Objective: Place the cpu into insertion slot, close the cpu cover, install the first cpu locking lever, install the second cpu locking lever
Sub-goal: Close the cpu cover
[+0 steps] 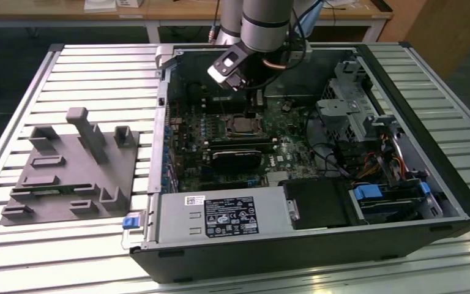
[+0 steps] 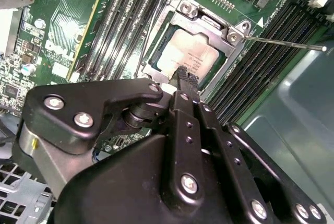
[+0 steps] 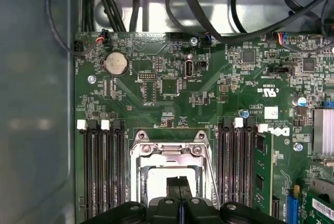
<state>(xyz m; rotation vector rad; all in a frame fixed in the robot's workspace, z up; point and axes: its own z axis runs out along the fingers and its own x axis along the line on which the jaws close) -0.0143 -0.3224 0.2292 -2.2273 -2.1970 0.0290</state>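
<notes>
Pincer (image 2: 186,78), pinched narrow, hangs over the cpu (image 2: 189,56); case (image 1: 300,260) sits on slatted table (image 1: 96,73), desks (image 1: 186,11) behind.

cpu (image 2: 190,57) under cpu cover (image 2: 209,25) (framed by its window), memory slots (image 2: 130,20) on either side

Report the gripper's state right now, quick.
Gripper: shut, fingertips pressed together with nothing seen between them, tips at the edge of the cpu.
</notes>
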